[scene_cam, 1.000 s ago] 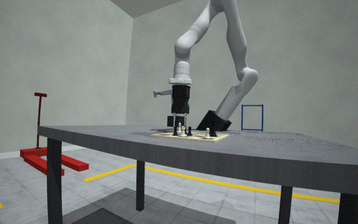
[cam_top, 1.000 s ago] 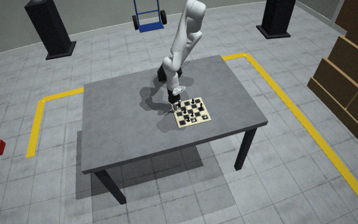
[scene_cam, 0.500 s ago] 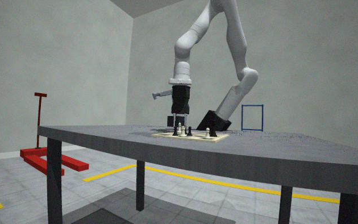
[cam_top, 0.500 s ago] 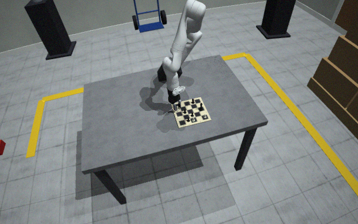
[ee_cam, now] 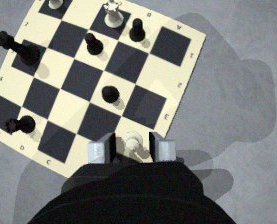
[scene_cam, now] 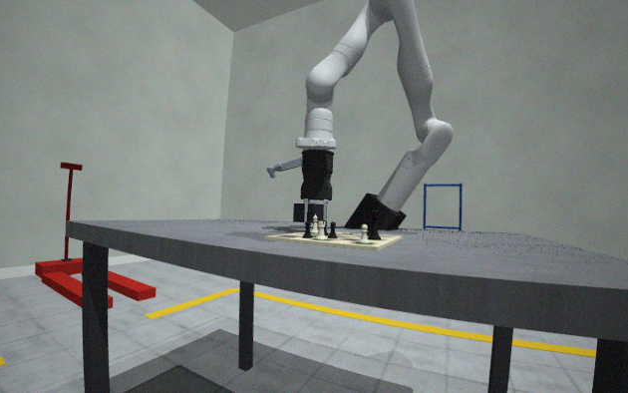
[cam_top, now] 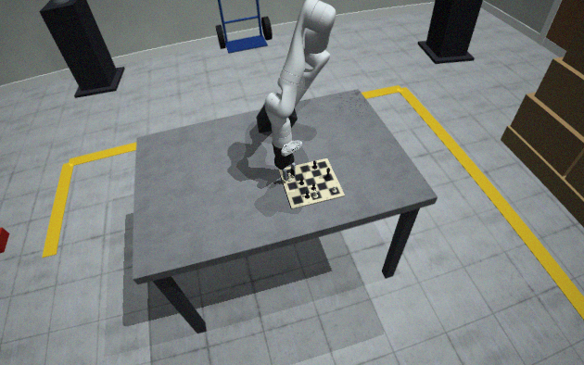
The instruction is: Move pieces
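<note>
The small chessboard (cam_top: 313,182) lies on the grey table, and it also shows in the wrist view (ee_cam: 96,72). My gripper (ee_cam: 132,142) is low over the square next to the board's near corner square, fingers open. A white piece (ee_cam: 133,143) stands upright between the two fingers, with a small gap on each side. The same gripper (cam_top: 287,174) is at the board's left corner in the top view, and just above the white piece (scene_cam: 315,222) in the exterior view. Two other white pieces (ee_cam: 113,15) stand on the far row. Several black pieces (ee_cam: 110,94) stand across the board.
A black piece (ee_cam: 137,30) stands beside the far white one, and another (ee_cam: 20,123) is at the left edge. The arm's base (cam_top: 276,121) sits on the table behind the board. Cardboard boxes (cam_top: 575,106) are stacked at the right.
</note>
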